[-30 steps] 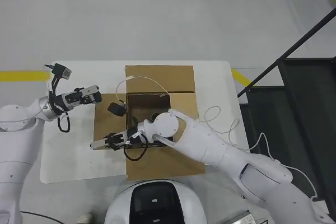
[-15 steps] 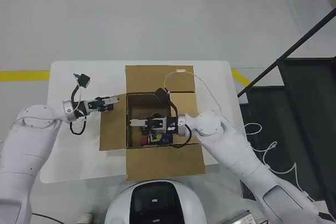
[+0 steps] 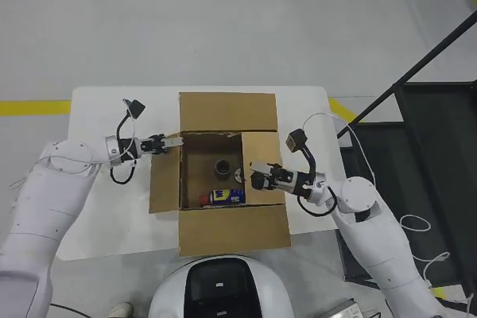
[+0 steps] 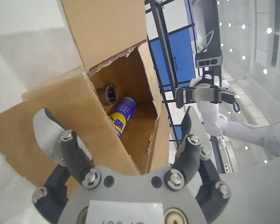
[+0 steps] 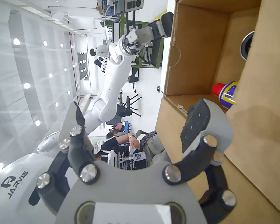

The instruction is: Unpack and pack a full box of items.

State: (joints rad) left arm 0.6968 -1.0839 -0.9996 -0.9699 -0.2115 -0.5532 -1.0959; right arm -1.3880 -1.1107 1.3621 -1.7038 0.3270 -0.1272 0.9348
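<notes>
One brown cardboard box [image 3: 234, 229] sits open on the white table [image 3: 103, 222], its four flaps folded outward. Three items lie inside. Nearest the robot, one blue-and-yellow spray can with a red cap [image 3: 226, 195] lies on its side along the near wall. Beyond it is one dark metal cylinder [image 3: 222, 168], hollow end facing up. Two arms stretch in from either side. The left gripper [image 3: 173, 141] is at the left flap's far corner, and the right gripper [image 3: 257, 178] is over the right flap. Both have their fingers spread wide and hold nothing.
</notes>
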